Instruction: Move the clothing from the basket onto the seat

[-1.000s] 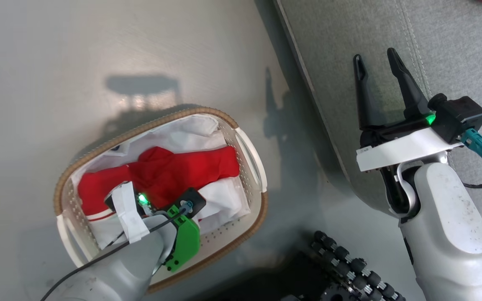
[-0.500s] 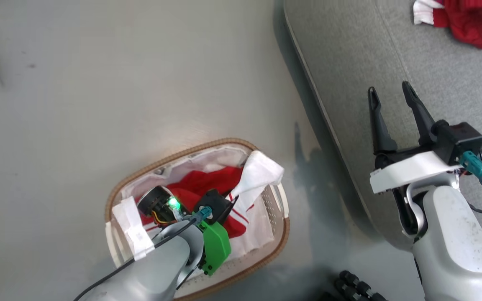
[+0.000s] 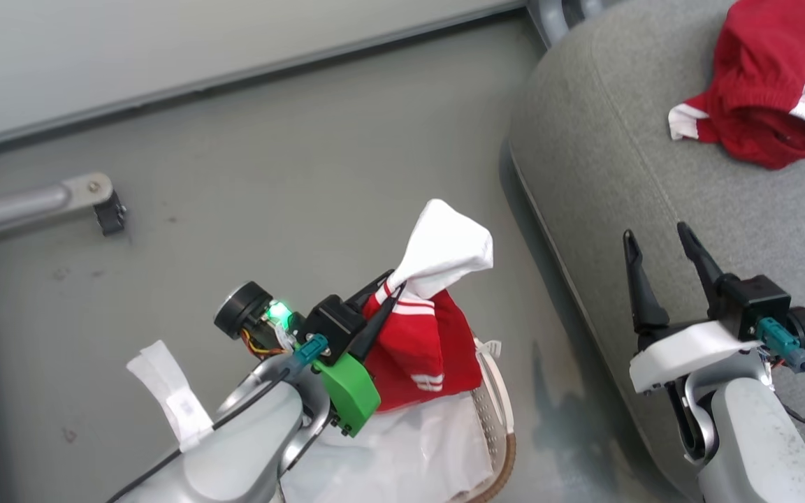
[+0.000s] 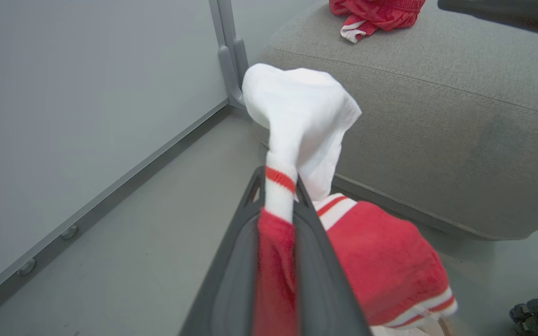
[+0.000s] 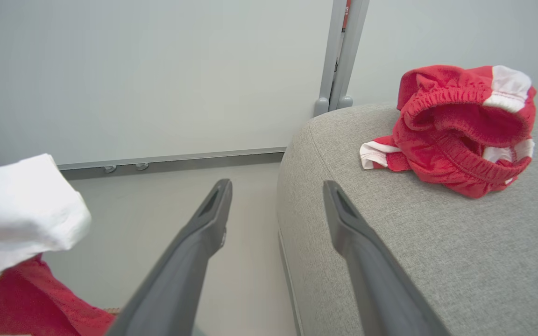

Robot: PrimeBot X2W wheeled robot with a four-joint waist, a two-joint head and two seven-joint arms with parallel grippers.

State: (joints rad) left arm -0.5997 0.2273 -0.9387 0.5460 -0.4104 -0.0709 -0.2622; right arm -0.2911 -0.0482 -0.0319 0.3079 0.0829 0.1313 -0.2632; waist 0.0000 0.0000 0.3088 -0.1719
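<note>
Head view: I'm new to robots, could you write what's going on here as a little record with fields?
left tool: shut on the held garment
held garment: red with white stripes and a white end, hanging above the basket
basket: on the floor, white liner showing
right tool: open, empty, over the edge of the seat
second garment: red and white, crumpled on the seat

Head view high above, facing steeply down on floor (image 3: 270, 175), basket (image 3: 507, 447) and seat (image 3: 619, 175) edge, left wrist view close along the left tool (image 4: 277, 184) toward the seat's corner, right wrist view low along the right tool (image 5: 276, 186), all three sharing the clothing (image 3: 752, 105) on the seat
</note>
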